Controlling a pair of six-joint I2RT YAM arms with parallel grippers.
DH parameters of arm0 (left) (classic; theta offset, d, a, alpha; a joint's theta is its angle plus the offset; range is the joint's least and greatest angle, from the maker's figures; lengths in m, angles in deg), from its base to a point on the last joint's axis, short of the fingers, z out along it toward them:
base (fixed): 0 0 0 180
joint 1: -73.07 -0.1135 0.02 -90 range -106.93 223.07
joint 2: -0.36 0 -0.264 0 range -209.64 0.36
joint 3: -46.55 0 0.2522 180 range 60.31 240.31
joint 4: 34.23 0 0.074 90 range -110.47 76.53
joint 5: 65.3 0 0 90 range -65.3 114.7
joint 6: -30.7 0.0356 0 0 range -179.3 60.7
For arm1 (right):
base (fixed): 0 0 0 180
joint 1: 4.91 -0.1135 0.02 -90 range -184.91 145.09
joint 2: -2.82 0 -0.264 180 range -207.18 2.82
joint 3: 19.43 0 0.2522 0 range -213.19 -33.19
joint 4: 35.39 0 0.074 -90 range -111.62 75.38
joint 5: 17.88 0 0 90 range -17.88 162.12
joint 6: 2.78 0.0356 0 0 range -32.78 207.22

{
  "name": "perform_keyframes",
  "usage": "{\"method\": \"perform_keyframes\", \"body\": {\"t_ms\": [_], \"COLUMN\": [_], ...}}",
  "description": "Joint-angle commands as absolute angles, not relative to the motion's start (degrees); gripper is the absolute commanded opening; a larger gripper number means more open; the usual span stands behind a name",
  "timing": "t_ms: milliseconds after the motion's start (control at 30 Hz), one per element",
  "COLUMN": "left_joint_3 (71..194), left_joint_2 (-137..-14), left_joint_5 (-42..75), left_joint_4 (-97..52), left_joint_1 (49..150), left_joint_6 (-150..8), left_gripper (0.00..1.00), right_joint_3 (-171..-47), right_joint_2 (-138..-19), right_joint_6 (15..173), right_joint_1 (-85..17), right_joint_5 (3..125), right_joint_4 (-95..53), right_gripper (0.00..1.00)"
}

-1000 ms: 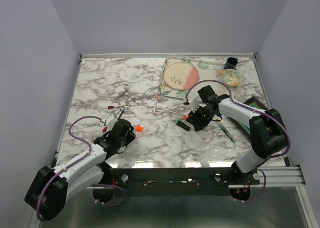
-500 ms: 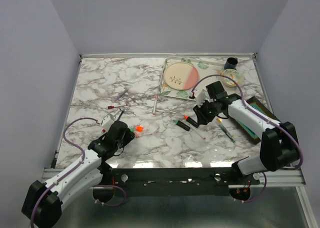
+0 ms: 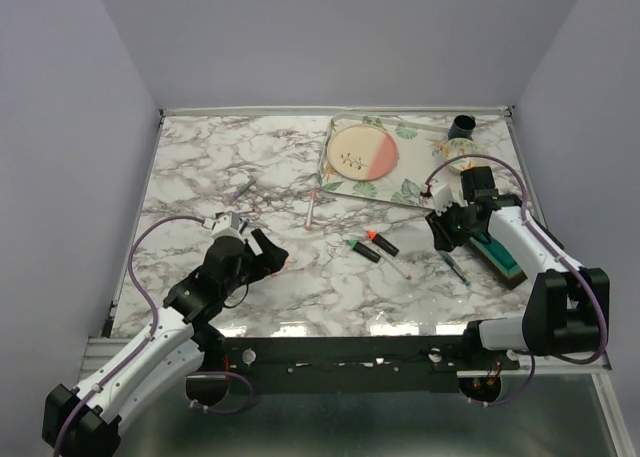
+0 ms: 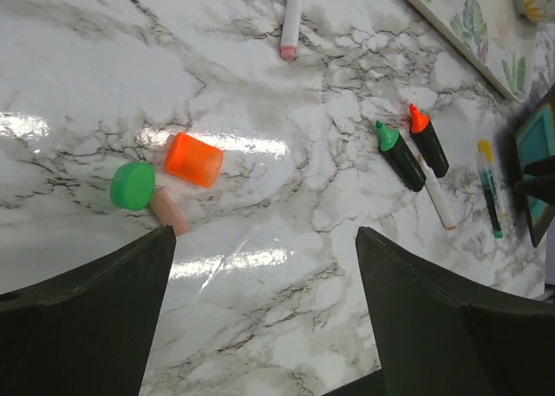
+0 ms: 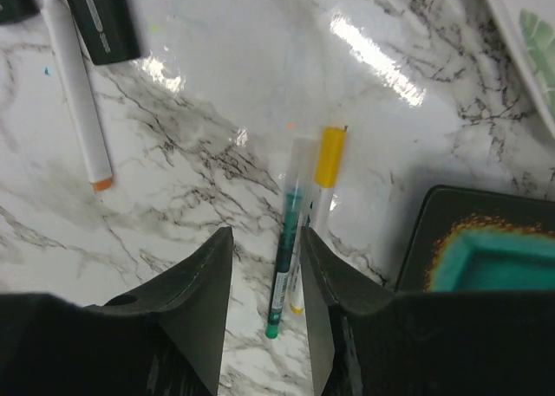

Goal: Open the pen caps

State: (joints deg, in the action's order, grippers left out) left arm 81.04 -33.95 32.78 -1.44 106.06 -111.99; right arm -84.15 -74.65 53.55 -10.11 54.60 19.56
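Three loose pen caps lie together on the marble in the left wrist view: an orange cap (image 4: pixel 193 159), a green cap (image 4: pixel 132 185) and a pink cap (image 4: pixel 167 210). My left gripper (image 4: pixel 264 236) hangs wide open just short of them, holding nothing. Two black highlighters lie uncapped, one with a green tip (image 4: pixel 399 156) and one with an orange tip (image 4: pixel 427 140). My right gripper (image 5: pixel 265 233) hovers with its jaws a little apart over a thin green pen (image 5: pixel 286 257). Beside that pen lies another with a yellow cap (image 5: pixel 329 156).
A white pen (image 3: pixel 312 207) and two thin pens (image 3: pixel 240 190) lie mid-table and left. A leaf-patterned tray (image 3: pixel 405 189) with a plate, a black cup (image 3: pixel 462 127) and a small bowl (image 3: pixel 462 155) stand at the back right. A teal box (image 3: pixel 500 252) lies beside my right gripper (image 3: pixel 445 232).
My left gripper has opened wide and lifted off the table. My right arm has swung right, away from the highlighters to above the thin pens, its jaws parting slightly.
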Motion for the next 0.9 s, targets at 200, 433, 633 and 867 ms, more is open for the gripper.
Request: {"method": "perform_keyframes", "body": {"t_ms": [200, 433, 633, 867], "left_joint_3": [77.7, 77.5, 77.5, 77.5], "left_joint_2": [-32.0, -31.4, -31.2, -31.5], "left_joint_5": [25.1, 24.8, 24.8, 24.8], "left_joint_4": [-7.8, -8.3, -8.3, -8.4], "left_joint_1": [105.8, 105.8, 105.8, 105.8], "left_joint_6": [-106.9, -106.9, -106.9, -106.9], "left_gripper": [0.94, 0.94, 0.94, 0.94], "right_joint_3": [-79.2, -78.6, -77.2, -77.1], "right_joint_2": [-74.9, -76.2, -78.0, -78.5], "right_joint_6": [50.1, 50.7, 50.8, 50.5], "right_joint_1": [-9.1, -9.1, -9.1, -9.1], "right_joint_5": [57.2, 60.1, 62.9, 63.8], "right_joint_4": [23.8, 23.2, 20.7, 19.9], "right_gripper": [0.24, 0.24, 0.28, 0.3]}}
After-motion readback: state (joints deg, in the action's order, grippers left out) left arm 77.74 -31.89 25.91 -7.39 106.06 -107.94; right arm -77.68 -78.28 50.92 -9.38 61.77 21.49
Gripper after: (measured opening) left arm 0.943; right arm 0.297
